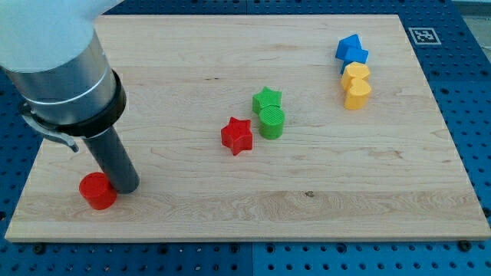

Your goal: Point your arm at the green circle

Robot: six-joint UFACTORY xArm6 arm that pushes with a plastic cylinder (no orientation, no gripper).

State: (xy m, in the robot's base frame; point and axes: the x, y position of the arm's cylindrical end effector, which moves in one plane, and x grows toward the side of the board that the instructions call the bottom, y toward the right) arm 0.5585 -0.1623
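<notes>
Well right of my tip – green circle, untouched; tip beside red circle – no claw fitted.

Red circle, red star, green star, green circle.

On the wooden board, my tip stands near the 8 o'clock corner, with the red cylinder touching it at its 9 o'clock. Near the centre, the green circle sits touching the green star at the star's 6 o'clock. The red star lies just beside the circle at 8 o'clock. Toward 2 o'clock, a blue block heads a stack-like row, with two yellow blocks at its 6 o'clock.
</notes>
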